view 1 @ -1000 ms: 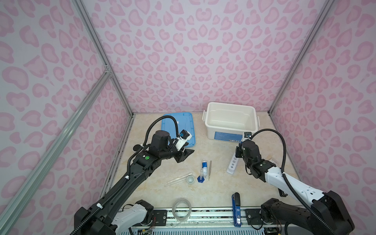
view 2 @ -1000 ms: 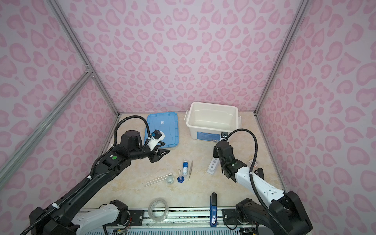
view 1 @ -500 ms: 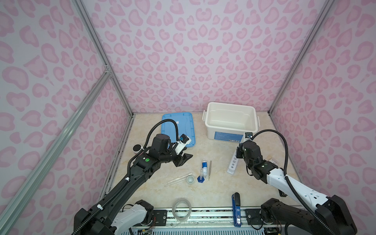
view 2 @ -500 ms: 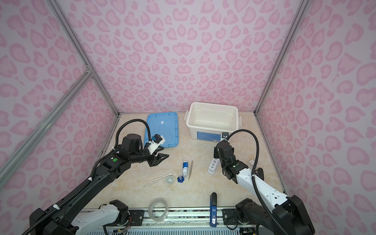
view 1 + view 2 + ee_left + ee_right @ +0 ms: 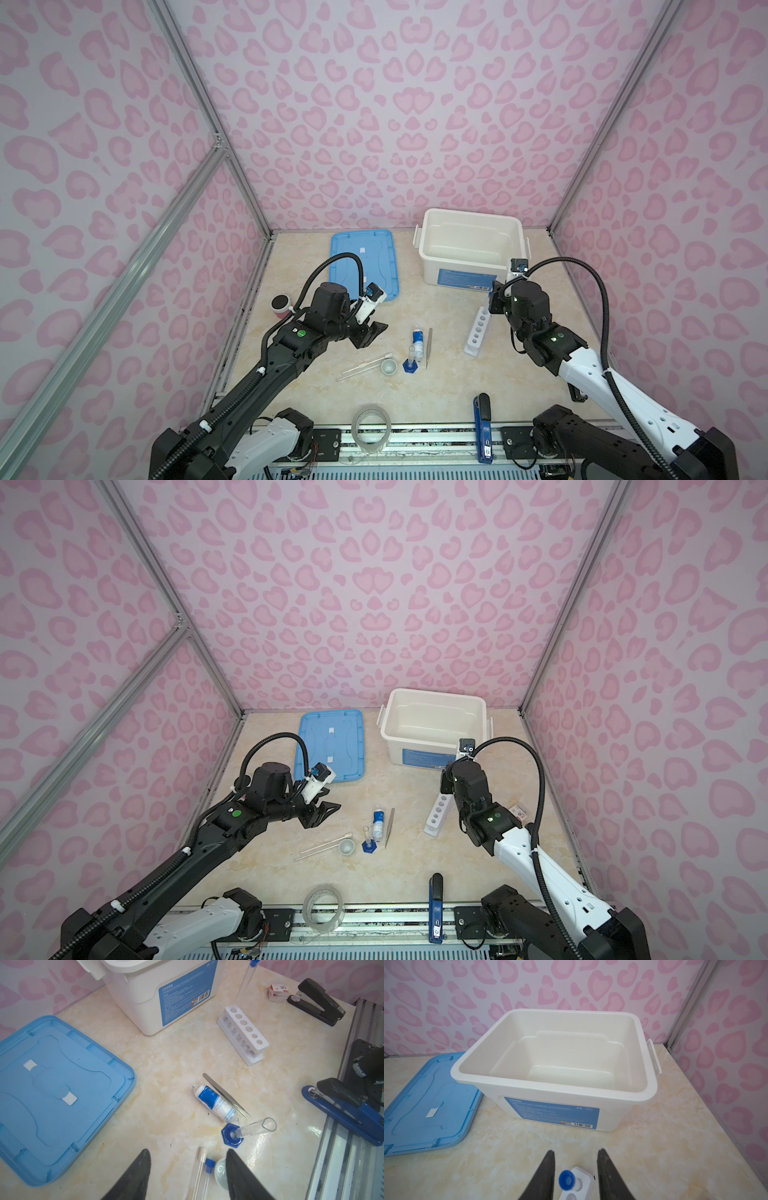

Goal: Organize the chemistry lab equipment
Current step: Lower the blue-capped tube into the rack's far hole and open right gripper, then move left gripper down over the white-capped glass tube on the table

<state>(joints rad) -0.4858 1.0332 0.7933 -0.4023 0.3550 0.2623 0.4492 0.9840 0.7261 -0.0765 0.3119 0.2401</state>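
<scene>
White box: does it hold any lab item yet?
No, in the right wrist view the box shows only its bare floor and walls.

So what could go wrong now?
1. The tall clear blue-capped test tube stands in the end hole of the white plastic tube rack, between the jaws of the open right gripper; leaving sideways might snag it and tip the rack.
2. The open left gripper hangs over two thin clear tubes lying beside the small white dish; it might pinch both or bump the dish.
</scene>
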